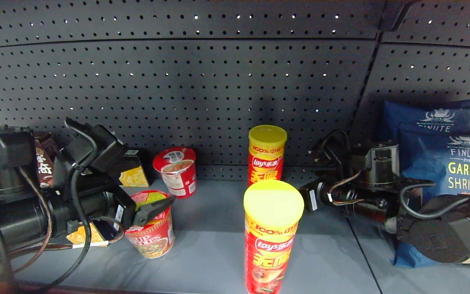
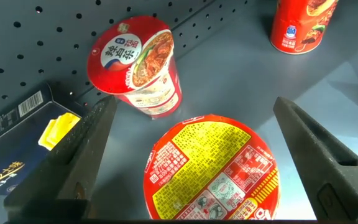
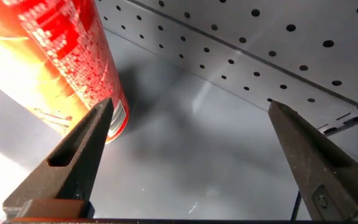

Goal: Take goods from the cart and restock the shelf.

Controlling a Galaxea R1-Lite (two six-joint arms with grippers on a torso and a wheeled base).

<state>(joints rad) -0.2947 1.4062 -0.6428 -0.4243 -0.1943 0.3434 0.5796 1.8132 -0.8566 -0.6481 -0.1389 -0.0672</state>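
Red noodle cup (image 2: 213, 171), sealed; left end effector (image 2: 194, 106) spread around it.

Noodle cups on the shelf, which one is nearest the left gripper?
The front noodle cup, with the yellow-and-red lid; the rear noodle cup stands farther back by the pegboard.

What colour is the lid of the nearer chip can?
The lid is yellow; the head view shows it best.
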